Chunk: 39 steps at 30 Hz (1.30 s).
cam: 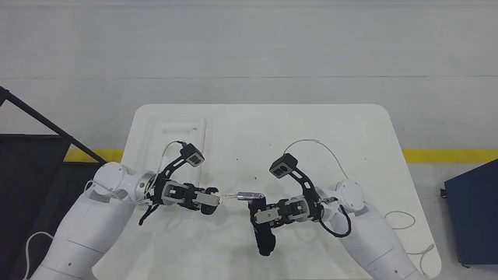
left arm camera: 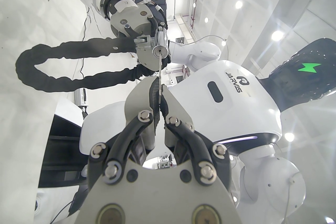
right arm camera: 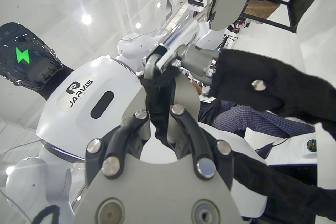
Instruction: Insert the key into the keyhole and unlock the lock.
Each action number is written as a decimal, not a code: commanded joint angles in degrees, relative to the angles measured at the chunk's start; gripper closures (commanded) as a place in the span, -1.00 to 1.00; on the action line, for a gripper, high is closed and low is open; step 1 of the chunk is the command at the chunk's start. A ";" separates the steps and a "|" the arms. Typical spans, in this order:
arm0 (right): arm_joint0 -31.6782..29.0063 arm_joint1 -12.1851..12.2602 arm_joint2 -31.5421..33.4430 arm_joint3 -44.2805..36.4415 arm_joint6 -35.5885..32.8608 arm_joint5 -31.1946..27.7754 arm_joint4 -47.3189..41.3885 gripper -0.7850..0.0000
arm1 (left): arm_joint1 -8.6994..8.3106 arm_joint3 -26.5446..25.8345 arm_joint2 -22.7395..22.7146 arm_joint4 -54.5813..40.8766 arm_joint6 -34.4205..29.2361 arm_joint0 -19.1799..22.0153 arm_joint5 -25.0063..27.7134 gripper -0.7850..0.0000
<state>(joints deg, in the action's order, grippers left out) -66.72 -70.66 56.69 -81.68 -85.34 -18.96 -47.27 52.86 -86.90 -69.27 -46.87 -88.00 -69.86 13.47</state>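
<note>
Low in the centre of the top view, the left gripper (left arm camera: pixel 157 93) is pinching the key (left arm camera: pixel 159 70), its tip meeting the keyhole (left arm camera: pixel 157 52) of the lock (cam: pixel 250 197) (black cable (left arm camera: pixel 65 51) looping away), which the right gripper (right arm camera: pixel 160 88) is clamping. Insertion seems to be beginning, depth unclear; the unlocking turn is not yet done.

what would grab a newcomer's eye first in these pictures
The two arms meet tip to tip above the white table. The left end effector pinches a thin key whose tip sits at the keyhole of a chrome lock. The right end effector clamps that lock by its black sleeved cable, which loops out to one side.
</note>
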 commanded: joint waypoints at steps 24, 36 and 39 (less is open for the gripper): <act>0.00 0.00 0.00 0.00 0.00 0.00 0.00 1.00 | -0.51 -0.01 4.29 -4.16 0.00 4.04 0.23 1.00; 0.00 0.00 0.00 0.00 0.00 0.00 0.00 1.00 | -3.24 6.79 8.92 -6.39 0.00 6.78 2.81 1.00; 0.00 0.00 0.00 0.00 0.00 0.00 0.00 1.00 | -3.97 7.86 10.02 -7.11 0.00 7.64 2.81 1.00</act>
<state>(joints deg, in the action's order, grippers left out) -66.72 -70.66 56.69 -81.68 -85.34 -18.96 -47.27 49.20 -79.45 -59.67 -53.63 -88.00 -62.55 16.29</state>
